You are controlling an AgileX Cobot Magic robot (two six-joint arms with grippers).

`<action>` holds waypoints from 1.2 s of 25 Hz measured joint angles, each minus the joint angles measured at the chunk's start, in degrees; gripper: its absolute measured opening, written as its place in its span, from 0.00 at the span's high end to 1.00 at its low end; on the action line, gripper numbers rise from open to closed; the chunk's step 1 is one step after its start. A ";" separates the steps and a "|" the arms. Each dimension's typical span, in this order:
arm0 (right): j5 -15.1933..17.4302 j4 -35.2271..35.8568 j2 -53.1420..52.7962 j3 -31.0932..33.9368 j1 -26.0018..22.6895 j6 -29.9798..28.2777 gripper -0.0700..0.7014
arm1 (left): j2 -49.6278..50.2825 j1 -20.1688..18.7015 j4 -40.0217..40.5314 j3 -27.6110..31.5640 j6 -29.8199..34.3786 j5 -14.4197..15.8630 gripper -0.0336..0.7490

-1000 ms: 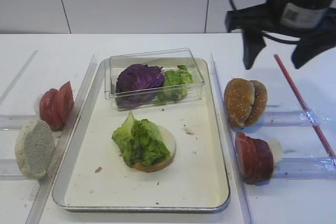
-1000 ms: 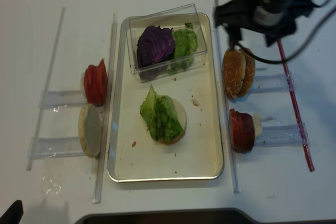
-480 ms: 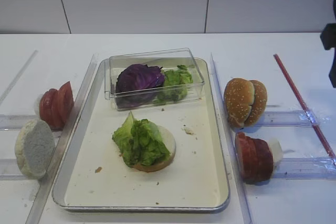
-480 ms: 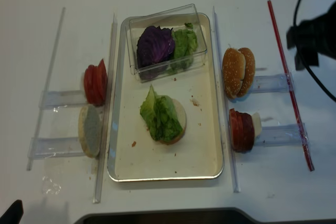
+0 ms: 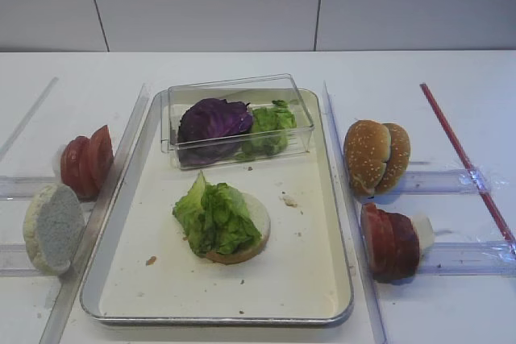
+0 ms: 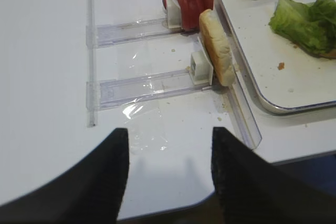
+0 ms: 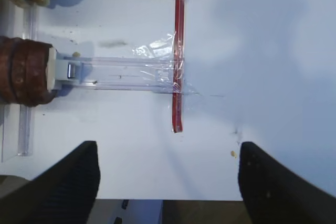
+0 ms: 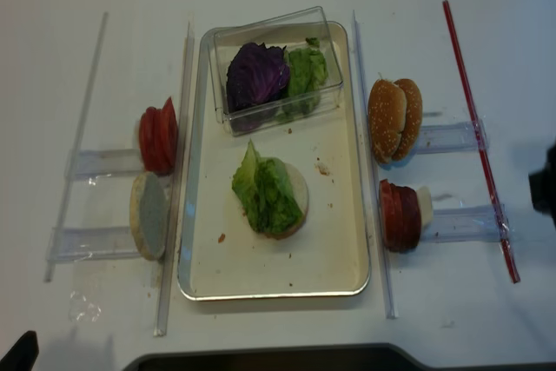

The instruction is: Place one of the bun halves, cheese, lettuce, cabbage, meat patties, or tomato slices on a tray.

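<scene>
Lettuce (image 5: pixel 216 217): you see it lying on a bun half (image 5: pixel 256 227), mid tray (image 5: pixel 314 279).
Right gripper (image 7: pixel 168 174): jaws spread wide, holding nothing, over bare table.
Left gripper (image 6: pixel 169 169): jaws parted, empty.

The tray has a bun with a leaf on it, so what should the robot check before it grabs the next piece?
1. Lettuce sits on a bun half inside the tray: ok.
2. Room left on the tray floor around the stack: ok.
3. Right gripper jaws wide apart, nothing between them: ok.
4. Left gripper jaws apart, holding nothing: ok.
5. Meat patties stand upright in their holder to the right of the tray, nothing covering them: ok.
6. Cheese anywhere on the table: cannot tell.
</scene>
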 joint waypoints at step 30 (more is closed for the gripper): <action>-4.90 -0.21 -50.29 21.58 0.00 -4.86 0.19 | 0.00 0.00 0.00 0.00 0.00 0.00 0.52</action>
